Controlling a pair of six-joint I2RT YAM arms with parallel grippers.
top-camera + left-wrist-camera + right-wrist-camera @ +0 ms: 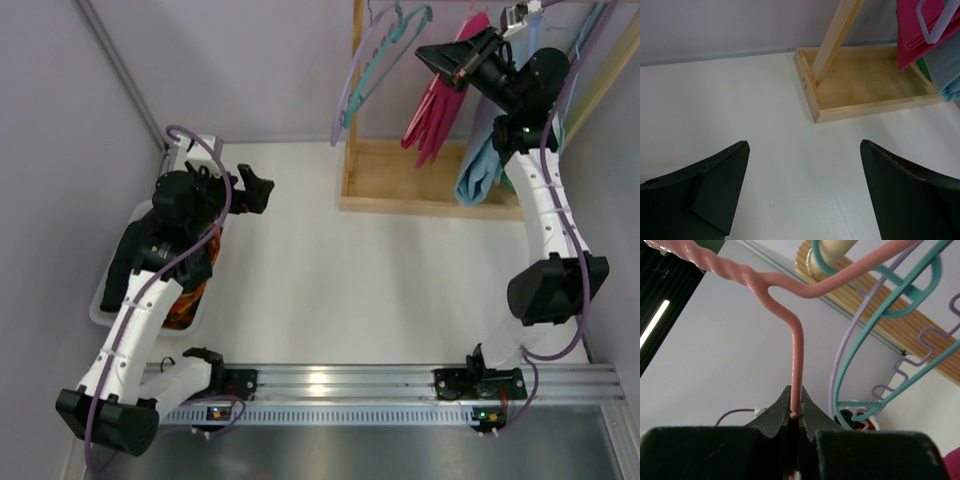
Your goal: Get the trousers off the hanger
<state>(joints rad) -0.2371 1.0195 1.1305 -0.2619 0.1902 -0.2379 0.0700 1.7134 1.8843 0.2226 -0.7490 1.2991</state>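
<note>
The magenta trousers [438, 100] hang from the rail of the wooden rack at the back right; in the left wrist view they show at the top right as folded trousers [917, 27]. My right gripper [425, 53] is up at the rail beside them. In the right wrist view this gripper [795, 401] is shut on the straight wire of a pink hanger [797, 352], which runs up to a twisted neck. My left gripper [256, 192] hovers over the table at the left. Its jaws stand wide open with only white tabletop between them [804, 145].
A teal hanger [862, 340] and a lavender hanger [839, 370] hang empty beside the pink one. A light blue cloth [480, 165] hangs right of the trousers. The rack's wooden base tray [400, 185] sits on the table. A white basket [106, 300] of dark clothes stands at the left edge.
</note>
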